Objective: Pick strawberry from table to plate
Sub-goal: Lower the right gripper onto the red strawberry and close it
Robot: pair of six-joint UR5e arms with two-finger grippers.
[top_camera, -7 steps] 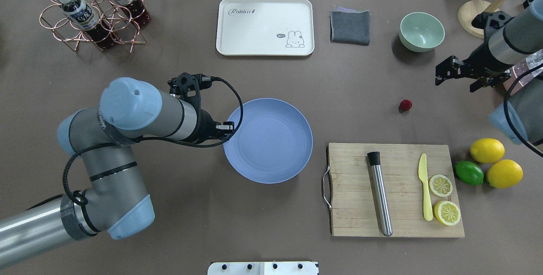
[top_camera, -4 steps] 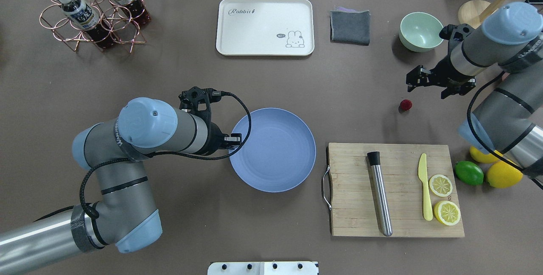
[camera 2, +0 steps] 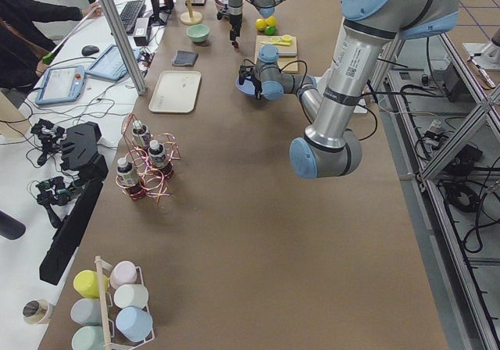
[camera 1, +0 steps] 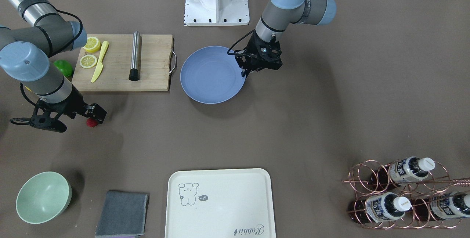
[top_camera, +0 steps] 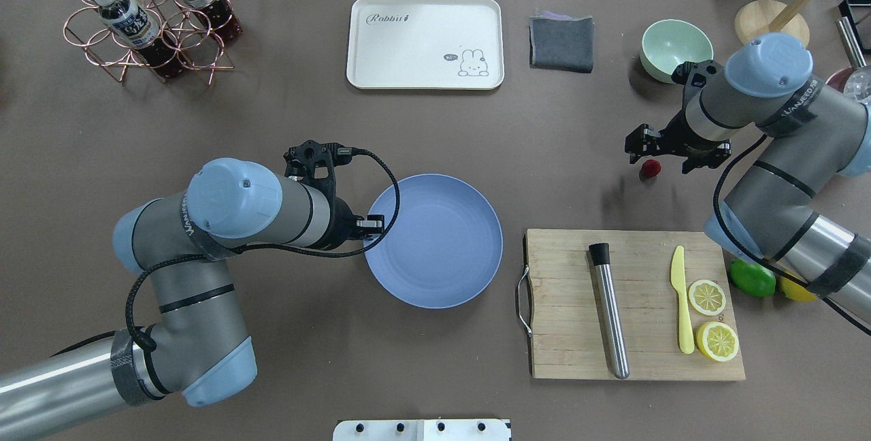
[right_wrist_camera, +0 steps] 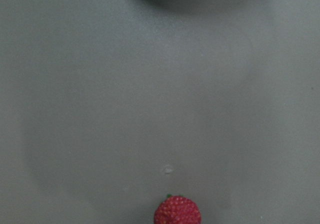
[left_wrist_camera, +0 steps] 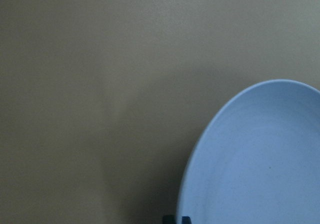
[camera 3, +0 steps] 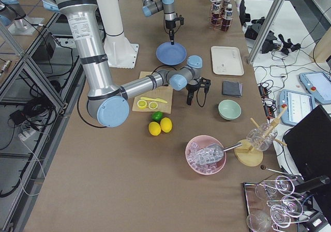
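Strawberry [top_camera: 651, 168] not gripped yet, so I'd call this the approach. Low centre of the overhead frame, the blue plate [top_camera: 435, 243] waits, with the left gripper [top_camera: 373, 223] at its left rim, jaws drawn close together. Farther up, at right, the berry lies on the table [top_camera: 578, 155]. The right gripper [top_camera: 661, 152] hangs just over it, wrist pointing down, jaws spread. Next move, I reckon: centre over the berry, descend, close gently.
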